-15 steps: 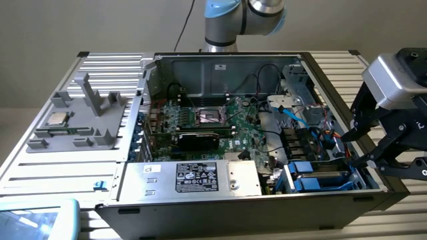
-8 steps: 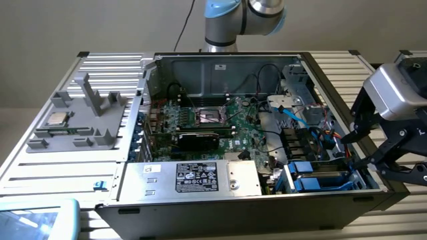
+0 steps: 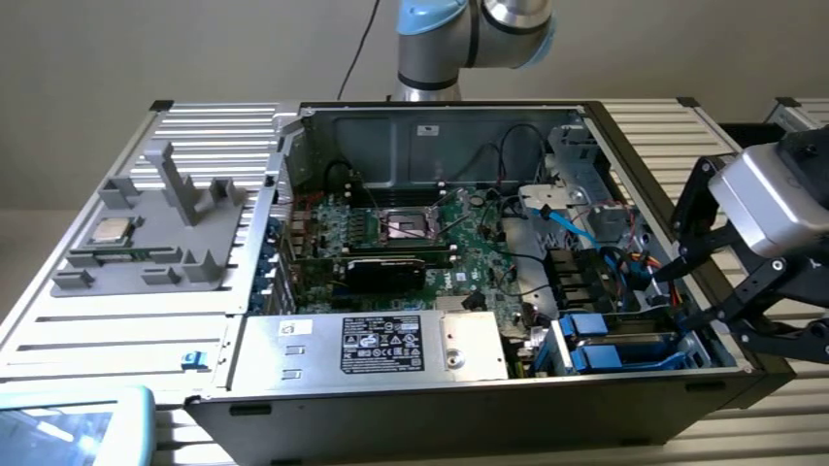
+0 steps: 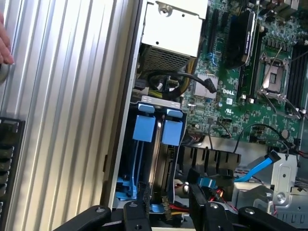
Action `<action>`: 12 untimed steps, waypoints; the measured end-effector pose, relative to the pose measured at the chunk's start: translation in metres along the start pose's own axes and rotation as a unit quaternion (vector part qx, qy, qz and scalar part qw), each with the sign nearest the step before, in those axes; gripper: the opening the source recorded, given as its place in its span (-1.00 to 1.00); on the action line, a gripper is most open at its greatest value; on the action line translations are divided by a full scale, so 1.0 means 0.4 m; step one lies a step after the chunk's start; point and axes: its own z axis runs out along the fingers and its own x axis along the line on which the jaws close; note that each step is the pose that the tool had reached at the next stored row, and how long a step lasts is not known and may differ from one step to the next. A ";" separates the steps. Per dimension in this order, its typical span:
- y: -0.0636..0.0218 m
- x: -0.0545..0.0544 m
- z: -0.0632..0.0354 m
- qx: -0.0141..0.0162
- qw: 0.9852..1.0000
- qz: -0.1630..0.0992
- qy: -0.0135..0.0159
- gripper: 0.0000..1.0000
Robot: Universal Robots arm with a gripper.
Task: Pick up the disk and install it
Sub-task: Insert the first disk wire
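Green motherboard (image 4: 226,103) reads DELL beside the disk (image 4: 155,159) in its bay; gripper (image 4: 167,199) fingers apart, empty.

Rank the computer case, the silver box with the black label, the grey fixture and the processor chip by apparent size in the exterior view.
Largest: computer case.
Next: silver box and grey fixture, which cover about the same area, so I won't rank them.
Smallest: processor chip.
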 end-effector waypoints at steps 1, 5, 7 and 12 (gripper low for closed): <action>0.000 0.001 0.000 0.001 1.000 -0.003 0.000 -0.09; -0.001 0.009 0.003 0.004 1.000 -0.006 -0.013 -0.09; -0.003 0.014 0.005 0.005 1.000 -0.007 -0.019 -0.09; -0.012 0.027 0.008 0.002 0.999 -0.006 -0.037 -0.09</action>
